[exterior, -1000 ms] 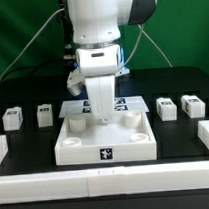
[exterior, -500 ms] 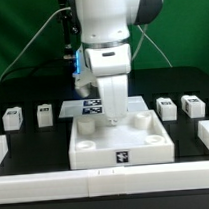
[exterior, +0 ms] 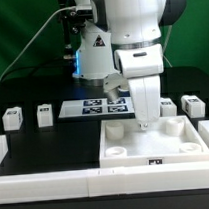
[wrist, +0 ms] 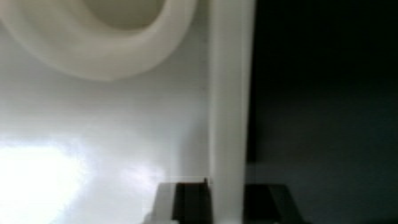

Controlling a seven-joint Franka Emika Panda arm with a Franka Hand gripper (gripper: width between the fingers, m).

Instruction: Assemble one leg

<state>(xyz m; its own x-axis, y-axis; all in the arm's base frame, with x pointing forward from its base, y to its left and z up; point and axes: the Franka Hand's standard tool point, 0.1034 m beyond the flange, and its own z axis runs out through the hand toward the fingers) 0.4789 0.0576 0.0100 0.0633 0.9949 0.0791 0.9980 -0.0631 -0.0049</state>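
Noted on the black tabletop (exterior: pixel 35 147), at the exterior view's left: outer left leg (exterior: pixel 11 118) and inner left leg (exterior: pixel 43 115), lying flat and apart. Behind centre: marker board (exterior: pixel 101 106), partly hidden by the arm. Right of centre: white tray (exterior: pixel 131 161), back rim clamped between the fingers (wrist: pixel 187 205) of the gripper (exterior: pixel 144 123). Behind the tray: inner right leg (exterior: pixel 169 107), crowded by the arm. Far right: outer right leg (exterior: pixel 196 104). Along the front: white rail (exterior: pixel 57 182).

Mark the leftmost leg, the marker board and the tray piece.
Small white plastic leg (exterior: pixel 11 118): exterior view, front face.
Marker board (exterior: pixel 93 107): exterior view, top.
Large white rimmed tray piece (exterior: pixel 126 161): exterior view, front wall.
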